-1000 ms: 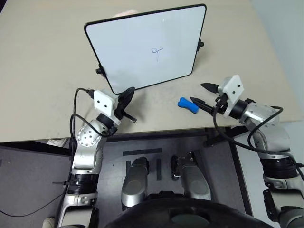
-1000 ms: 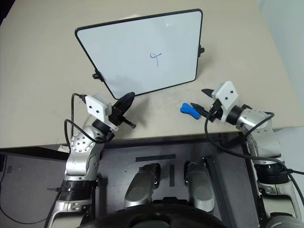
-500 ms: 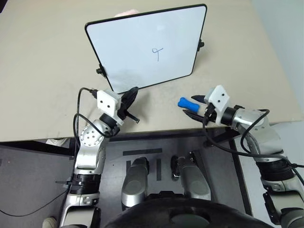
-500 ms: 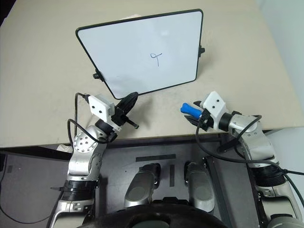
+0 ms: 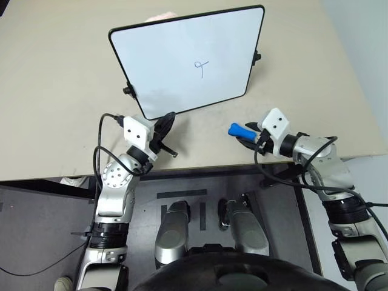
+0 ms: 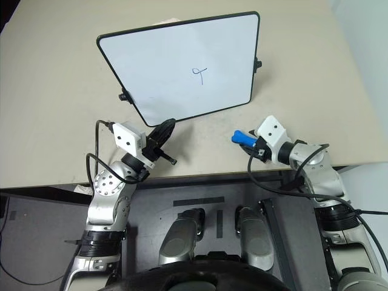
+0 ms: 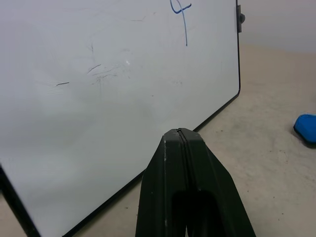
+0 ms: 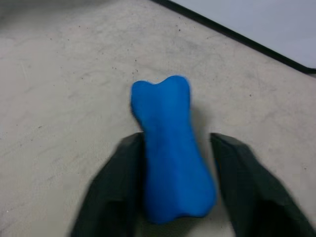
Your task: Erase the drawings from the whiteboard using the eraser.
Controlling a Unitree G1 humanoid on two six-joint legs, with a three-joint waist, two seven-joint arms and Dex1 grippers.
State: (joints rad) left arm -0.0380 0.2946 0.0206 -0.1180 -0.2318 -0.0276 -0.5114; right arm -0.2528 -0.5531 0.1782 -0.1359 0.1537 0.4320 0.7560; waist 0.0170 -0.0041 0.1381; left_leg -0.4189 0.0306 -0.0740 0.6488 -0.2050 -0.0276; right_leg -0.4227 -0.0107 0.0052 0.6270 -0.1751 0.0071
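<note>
On the beige desk we see first the whiteboard, the largest thing, lying toward 12 o'clock of the scene with one corner turned toward us. It has a thin black frame, and a small black knob sits on its side edge at 3 o'clock. On the white surface, a little toward 3 o'clock from the middle, we find the drawings: one thin dark-blue loop with a tail, very small against the board. In the left wrist view the same squiggle is at the far part of the board, and some faint grey marks are on the surface closer to the camera.

Our left tool is at about 7 o'clock from the middle of the board, and its tip is at the near corner of the frame; whether it touches the frame we cannot tell. In the left wrist view its two black fingers are pressed together with no gap, and nothing is between them.

Our right tool is at about 4 o'clock from the board, low over the desk. The eraser, a small bright-blue bone shape, lies on the desk near the board's lower edge but apart from it. In the right wrist view the eraser is between the two fingers; one of them is against its side and a narrow gap is at the other, so we cannot tell if the grip is already complete.
</note>
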